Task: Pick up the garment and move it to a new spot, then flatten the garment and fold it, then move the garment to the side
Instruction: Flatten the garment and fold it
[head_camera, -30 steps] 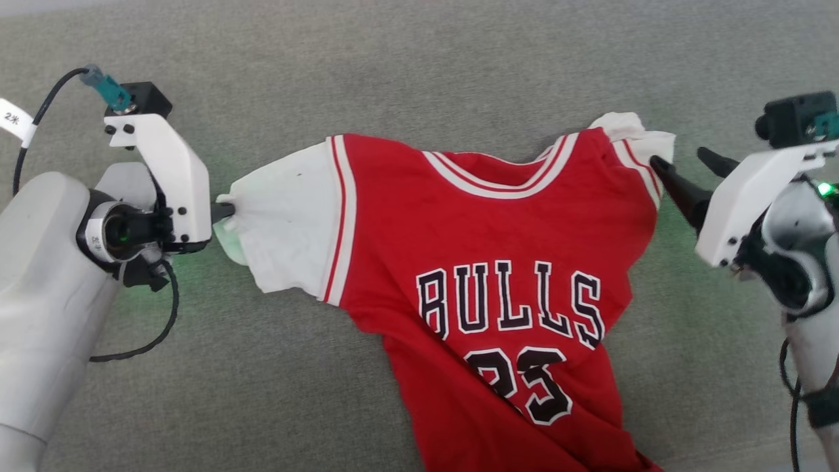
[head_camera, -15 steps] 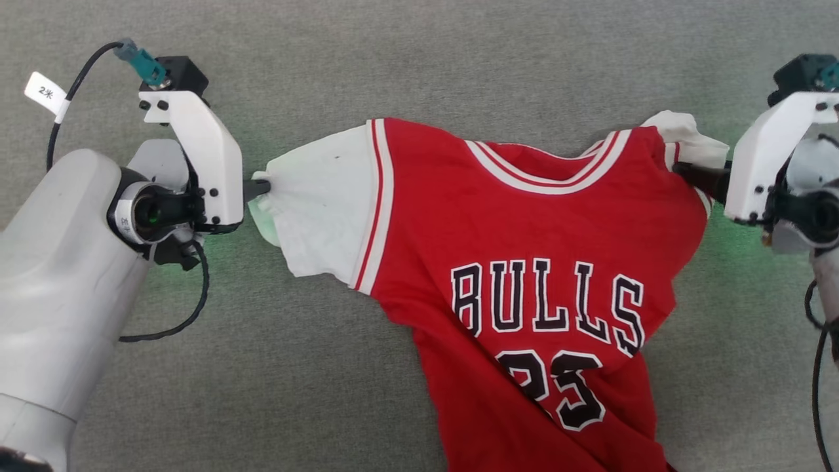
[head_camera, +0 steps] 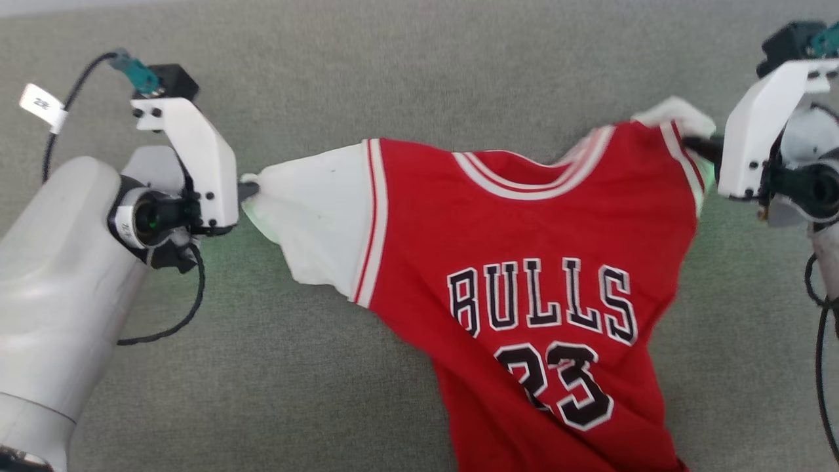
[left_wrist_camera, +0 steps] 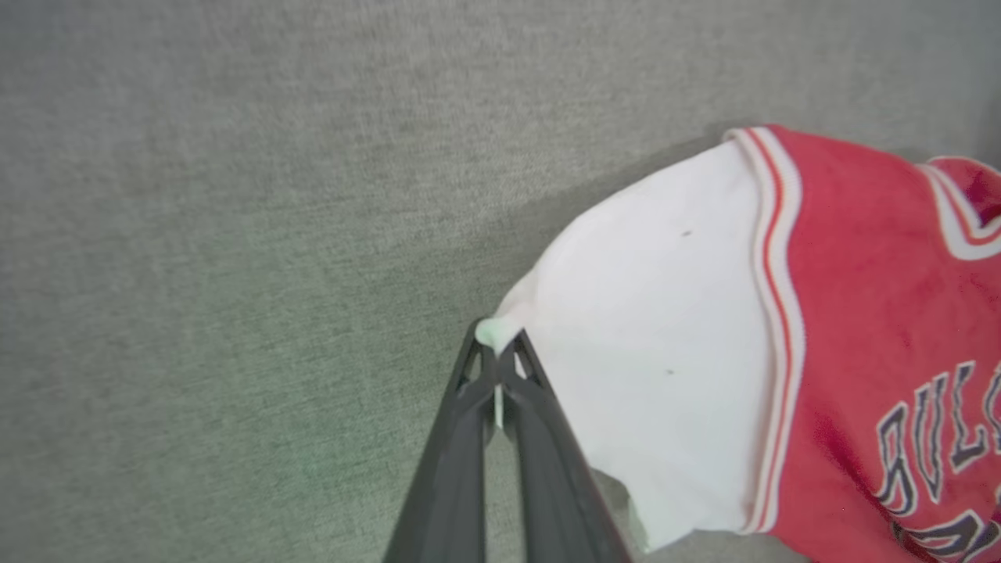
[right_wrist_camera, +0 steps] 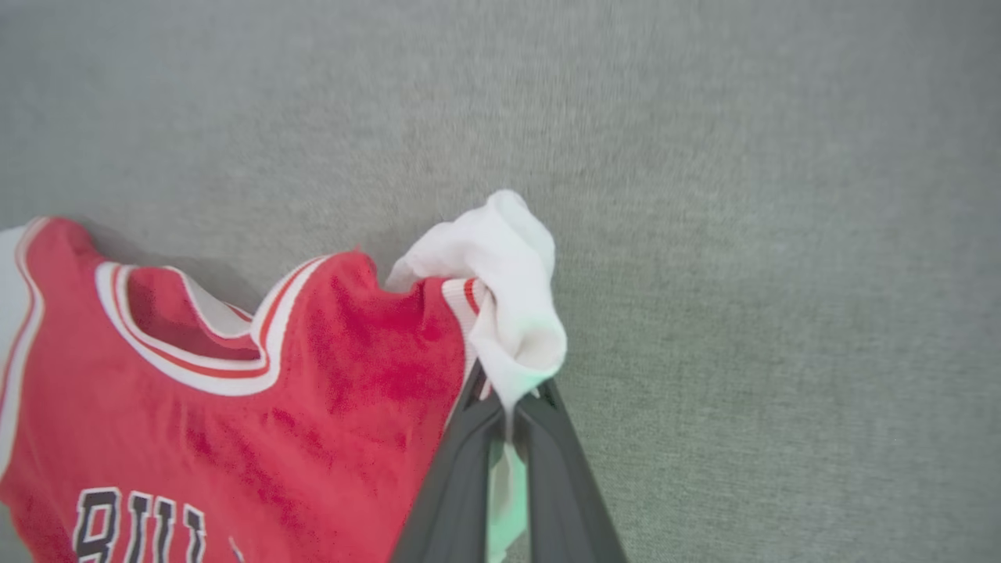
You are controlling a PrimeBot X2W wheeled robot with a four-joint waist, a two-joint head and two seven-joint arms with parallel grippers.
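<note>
The garment is a red T-shirt with white sleeves, black "BULLS 23" lettering and white stripes at the neckline, stretched across the grey surface, its lower part running out of the bottom of the head view. My left gripper is shut on the tip of the white left sleeve, pinched between the dark fingers. My right gripper is shut on the bunched white right sleeve, fabric squeezed between its fingers. The shirt's upper edge hangs slack between both grippers.
A grey fabric surface lies under and around the shirt. A black cable loops below my left wrist, with a white tag on its upper run. Another cable hangs by my right arm.
A second ago my right gripper stood open beside the right sleeve; it then moved in and shut on it. Both sleeves are now pulled apart and the right shoulder has shifted.
</note>
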